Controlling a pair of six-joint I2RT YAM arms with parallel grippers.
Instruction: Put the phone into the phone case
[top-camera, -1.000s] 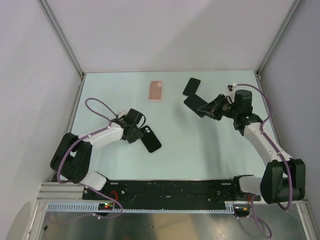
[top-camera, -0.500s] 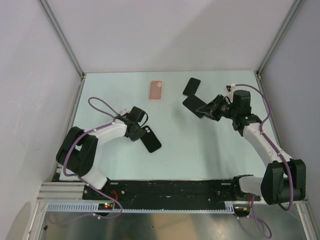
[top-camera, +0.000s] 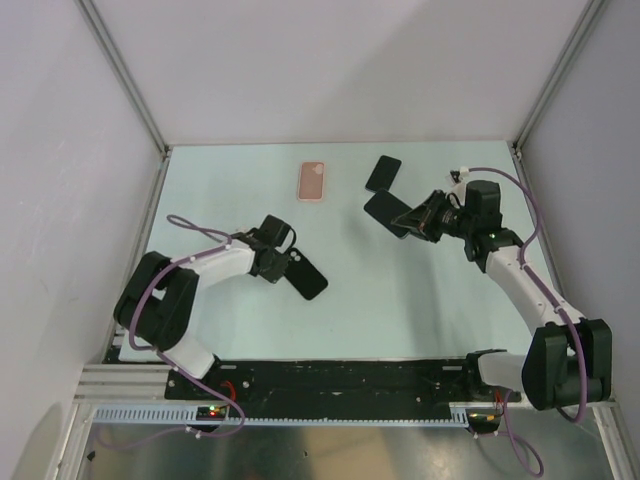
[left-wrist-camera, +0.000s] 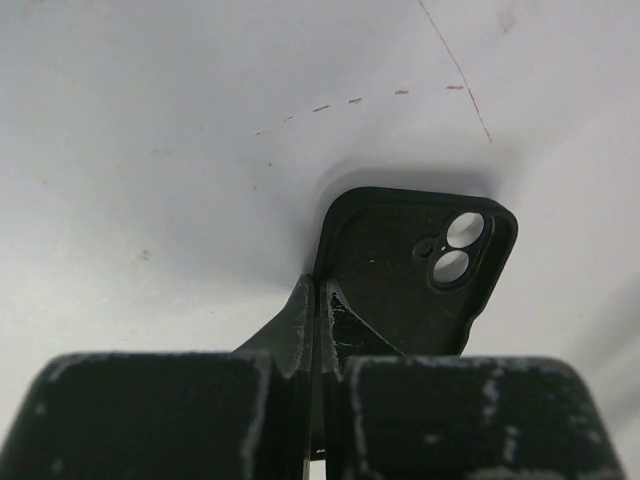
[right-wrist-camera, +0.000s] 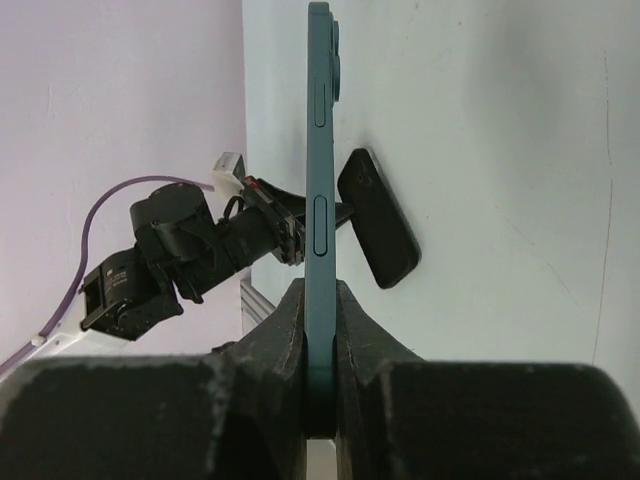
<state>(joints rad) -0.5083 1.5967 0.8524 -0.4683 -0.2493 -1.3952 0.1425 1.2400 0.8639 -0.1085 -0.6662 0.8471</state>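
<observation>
Left gripper (top-camera: 277, 262), left-centre of the table (top-camera: 420, 320): fingers pinched tight on one thin side wall of the phone case (top-camera: 305, 274). The black case is open side up, camera cut-outs at the end next to the gripper. It slants away from the gripper toward the table's middle. Whether its far end touches the surface cannot be told.

Right gripper (top-camera: 421, 217), right of centre and further back: clamped on one end of the phone (top-camera: 388, 210). The wrist view shows the phone turned thin-edge on, side buttons visible, sticking straight out past the fingertips (dark teal body).

Phone and case are well apart. A broad stretch of pale green table lies between them, and more lies in front, toward the arm bases.

Far side is more crowded:
- A small black slab (top-camera: 382, 173) lies flat just beyond the phone's free end, near but not touching.
- A pink case (top-camera: 312, 181) lies to its left, near the back edge and apart from both grippers.

Edges: the left arm's folded elbow sits close to the left side rail (top-camera: 150, 225). The right arm runs along the right side of the table, near the right rail (top-camera: 545, 230).
</observation>
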